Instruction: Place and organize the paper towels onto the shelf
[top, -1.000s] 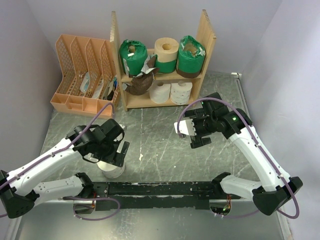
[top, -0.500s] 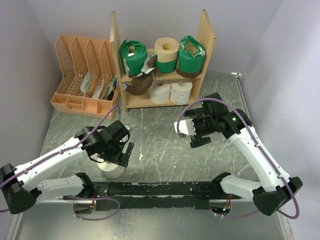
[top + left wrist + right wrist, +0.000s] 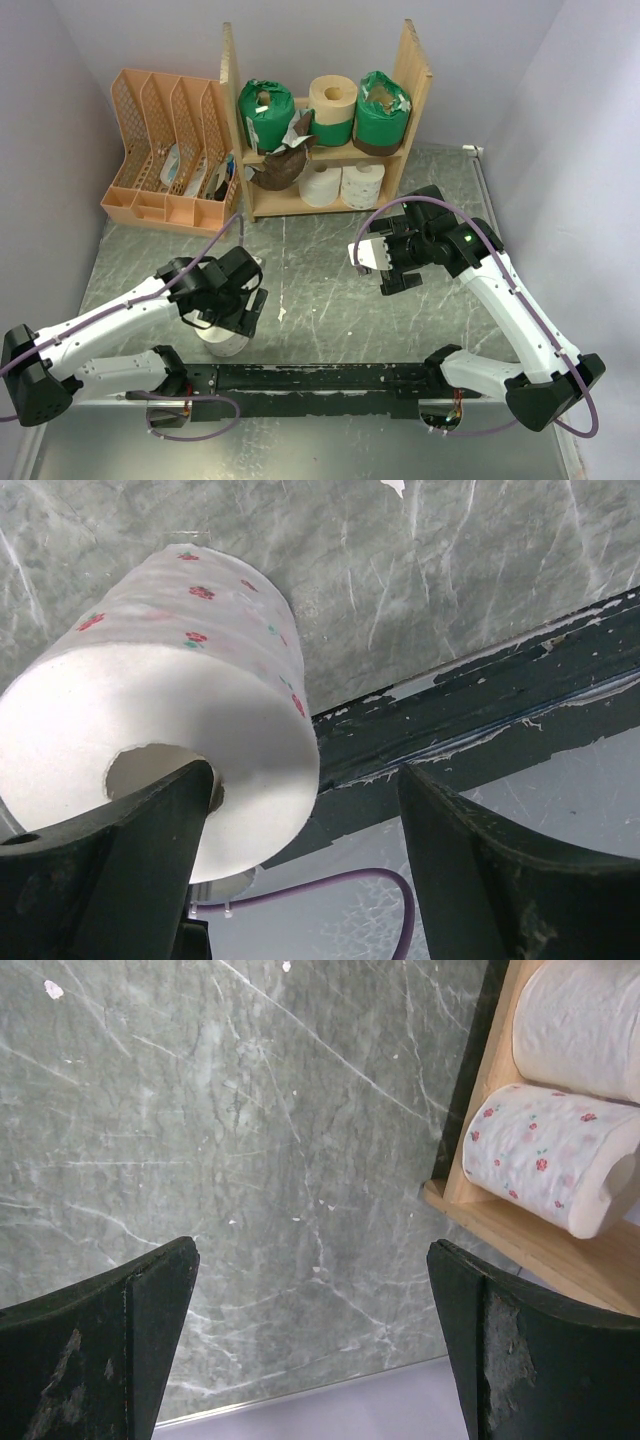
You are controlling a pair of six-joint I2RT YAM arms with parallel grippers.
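Observation:
A white paper towel roll [image 3: 224,345] with small red flowers stands on end on the table, near the front left. My left gripper [image 3: 232,318] is right over it, open. In the left wrist view the roll [image 3: 190,670] fills the left side. One fingertip [image 3: 165,820] sits at its hollow core and the other finger [image 3: 480,870] stands well off its outer wall. My right gripper [image 3: 386,268] hangs open over bare table, in front of the wooden shelf [image 3: 412,80]. The shelf holds two green-wrapped rolls [image 3: 264,112], a cream roll [image 3: 332,98], a brown-wrapped one [image 3: 280,168] and two white rolls [image 3: 341,184].
An orange lattice file rack [image 3: 168,150] stands left of the shelf. A black rail [image 3: 330,378] runs between the arm bases along the near edge. In the right wrist view the shelf's lower board [image 3: 520,1250] with a flowered roll [image 3: 545,1155] lies at the upper right.
My left gripper has shifted right and down over the standing roll, and its jaws have narrowed a little. The right arm has not moved.

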